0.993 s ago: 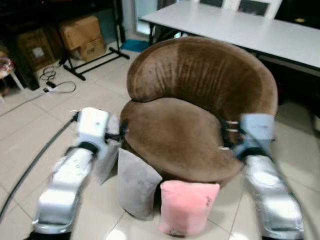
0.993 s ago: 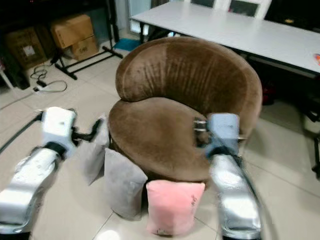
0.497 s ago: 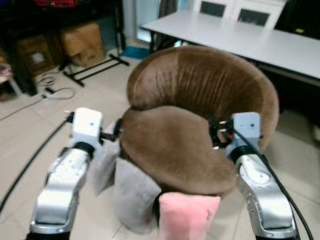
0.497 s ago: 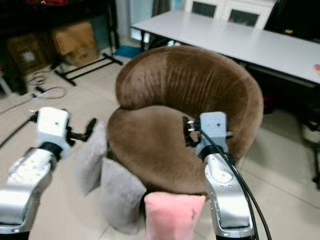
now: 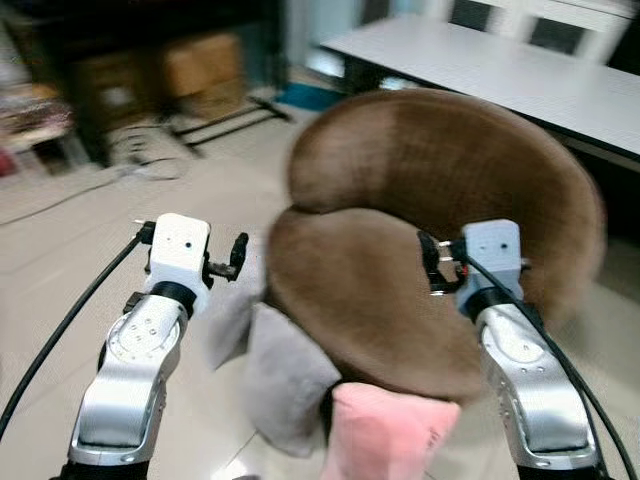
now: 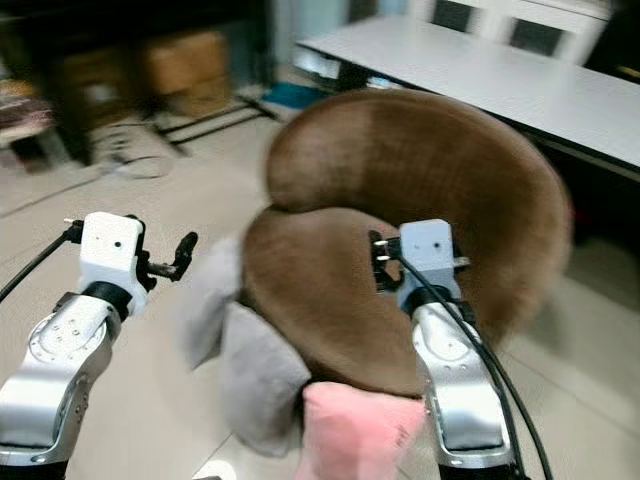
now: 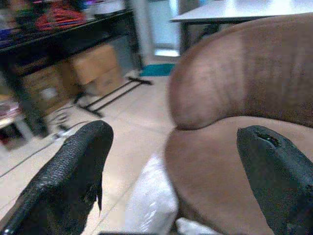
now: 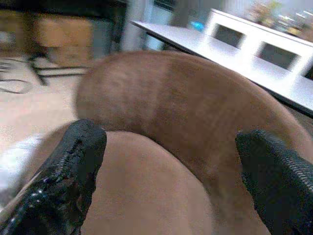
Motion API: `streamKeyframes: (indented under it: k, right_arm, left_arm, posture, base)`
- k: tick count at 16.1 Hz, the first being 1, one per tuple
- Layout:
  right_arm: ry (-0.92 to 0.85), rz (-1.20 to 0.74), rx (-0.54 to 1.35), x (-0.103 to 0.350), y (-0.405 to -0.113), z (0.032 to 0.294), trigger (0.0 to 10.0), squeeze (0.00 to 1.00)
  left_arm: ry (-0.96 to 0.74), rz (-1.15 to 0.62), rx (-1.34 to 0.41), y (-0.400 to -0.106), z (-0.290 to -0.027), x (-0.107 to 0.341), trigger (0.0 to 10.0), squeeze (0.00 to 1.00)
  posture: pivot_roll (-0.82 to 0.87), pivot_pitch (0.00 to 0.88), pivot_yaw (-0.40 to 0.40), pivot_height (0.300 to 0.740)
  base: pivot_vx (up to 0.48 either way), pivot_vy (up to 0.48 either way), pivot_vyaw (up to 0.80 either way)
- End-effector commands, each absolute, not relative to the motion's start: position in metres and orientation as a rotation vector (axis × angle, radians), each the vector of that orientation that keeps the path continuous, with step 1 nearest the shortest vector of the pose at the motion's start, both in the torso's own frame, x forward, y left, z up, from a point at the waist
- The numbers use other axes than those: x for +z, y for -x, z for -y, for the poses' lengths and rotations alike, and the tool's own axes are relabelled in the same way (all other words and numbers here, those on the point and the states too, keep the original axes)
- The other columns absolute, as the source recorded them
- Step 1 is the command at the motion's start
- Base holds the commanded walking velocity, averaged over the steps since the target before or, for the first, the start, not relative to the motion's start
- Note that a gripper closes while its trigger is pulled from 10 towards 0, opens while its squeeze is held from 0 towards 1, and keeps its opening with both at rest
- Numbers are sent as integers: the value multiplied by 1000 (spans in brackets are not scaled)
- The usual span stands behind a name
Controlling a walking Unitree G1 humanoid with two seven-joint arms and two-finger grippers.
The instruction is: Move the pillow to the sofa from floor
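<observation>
From the left eye I am seeing both arms raised in front of me, with the round brown sofa (image 5: 440,230) between them. My left gripper (image 5: 238,257) is hanging over the floor (image 5: 90,230) just left of the seat's edge; its fingers look small and side-on here, so I am not judging the gap from this view. My right gripper (image 5: 432,265) is hovering over the right side of the seat. The pink pillow (image 5: 385,435) is standing on the floor at the near edge, against the sofa's front, below and nearer than both grippers and between my forearms. A grey pillow (image 5: 285,380) is leaning just left of it, and a paler one (image 5: 232,320) is sitting farther left under my left gripper. Beyond the sofa a white table (image 5: 500,70) is running across the far right; boxes (image 5: 200,65) are blurring at far left.

The right eye is showing the same layout, with the pink pillow touching the grey one.

The left wrist is giving me what the head cannot: both fingers (image 7: 68,176) spread wide, nothing between them, the sofa's back and seat ahead, the pale pillow below.

The right wrist is likewise showing fingers (image 8: 63,176) wide apart and empty, aimed across the seat at the sofa's back, the table behind.
</observation>
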State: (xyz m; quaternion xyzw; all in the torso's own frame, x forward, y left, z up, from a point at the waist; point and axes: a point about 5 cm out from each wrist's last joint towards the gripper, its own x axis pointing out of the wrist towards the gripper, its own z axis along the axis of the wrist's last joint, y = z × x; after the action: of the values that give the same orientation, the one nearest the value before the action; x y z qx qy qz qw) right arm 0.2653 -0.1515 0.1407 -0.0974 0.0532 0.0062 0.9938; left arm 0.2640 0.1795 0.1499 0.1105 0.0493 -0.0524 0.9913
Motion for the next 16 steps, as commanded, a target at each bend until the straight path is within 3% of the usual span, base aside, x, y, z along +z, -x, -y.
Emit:
streamKeyframes:
  k: [1, 8, 12, 16]
  right_arm:
    - [192, -106, -9, 142, -266, 156, 10000, 0]
    - [146, -134, -13, 138, -266, 157, 10000, 0]
    - [57, -173, 17, 133, -265, 157, 10000, 0]
    - [73, -140, 24, 136, -262, 156, 10000, 0]
  left_arm:
    - [-228, -93, -105, -264, -177, 150, 10000, 0]
    - [-230, -86, -97, -263, -179, 151, 10000, 0]
    - [-234, -49, -73, -262, -183, 155, 10000, 0]
    - [-257, -42, -60, -255, -188, 150, 10000, 0]
  posture:
    - [-131, 0, -37, 740]
    - [-127, 0, -40, 740]
    - [-121, 0, -46, 736]
    - [-126, 0, -41, 691]
  base:
    - [0, -480, 0]
    - [0, -480, 0]
    - [0, 0, 0]
    - [0, 0, 0]
